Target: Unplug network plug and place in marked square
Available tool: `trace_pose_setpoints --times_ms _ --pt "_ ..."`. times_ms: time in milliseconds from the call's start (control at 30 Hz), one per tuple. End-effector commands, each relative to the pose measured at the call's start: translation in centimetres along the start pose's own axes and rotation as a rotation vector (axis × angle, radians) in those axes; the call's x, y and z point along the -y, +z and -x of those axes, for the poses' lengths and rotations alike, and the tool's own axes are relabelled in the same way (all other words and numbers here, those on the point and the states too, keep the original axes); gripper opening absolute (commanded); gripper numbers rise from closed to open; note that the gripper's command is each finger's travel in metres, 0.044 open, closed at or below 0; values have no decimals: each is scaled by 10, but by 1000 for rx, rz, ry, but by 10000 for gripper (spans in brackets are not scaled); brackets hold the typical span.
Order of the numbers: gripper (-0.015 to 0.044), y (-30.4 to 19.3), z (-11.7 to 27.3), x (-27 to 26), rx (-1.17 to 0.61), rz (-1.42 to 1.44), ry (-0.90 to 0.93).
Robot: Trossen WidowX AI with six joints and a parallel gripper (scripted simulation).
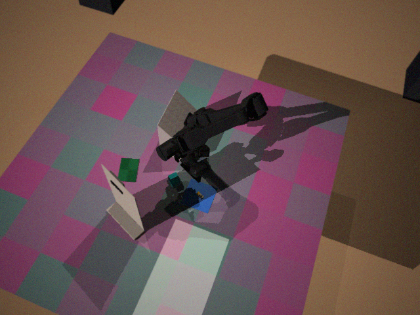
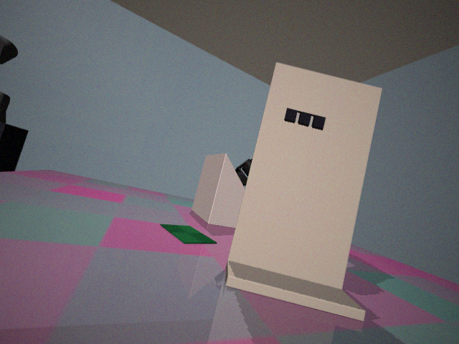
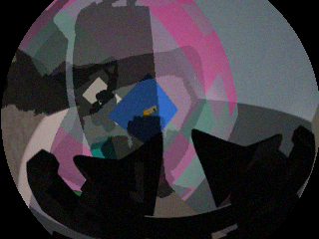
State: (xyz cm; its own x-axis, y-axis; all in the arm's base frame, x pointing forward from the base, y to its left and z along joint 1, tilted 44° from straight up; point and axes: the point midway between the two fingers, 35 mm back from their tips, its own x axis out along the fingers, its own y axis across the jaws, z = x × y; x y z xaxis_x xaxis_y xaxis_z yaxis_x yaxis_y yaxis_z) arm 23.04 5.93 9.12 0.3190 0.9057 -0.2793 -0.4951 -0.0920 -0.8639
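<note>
A small tan and orange plug lies on the blue marked square, out of the socket. The upright cream panel stands apart from it. The exterior view shows three dark patches on the panel's face; the socket's opening is not visible. My gripper is partly open, its fingertips apart with nothing between them. It hangs above the square, clear of the plug as far as the wrist view shows. In the top view the fingertips are hard to make out against the shadows.
A pale block stands close by the arm. A small teal block is between the square and the panel. A flat green square lies near the panel. Dark boxes are far off.
</note>
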Motion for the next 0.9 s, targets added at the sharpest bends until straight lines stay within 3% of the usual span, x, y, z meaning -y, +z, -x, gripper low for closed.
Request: trace_pose_setpoints --times_ms 0,867 --pt "156 1 3 5 -2 12 -9" --pt "156 -2 64 47 -111 -123 36"
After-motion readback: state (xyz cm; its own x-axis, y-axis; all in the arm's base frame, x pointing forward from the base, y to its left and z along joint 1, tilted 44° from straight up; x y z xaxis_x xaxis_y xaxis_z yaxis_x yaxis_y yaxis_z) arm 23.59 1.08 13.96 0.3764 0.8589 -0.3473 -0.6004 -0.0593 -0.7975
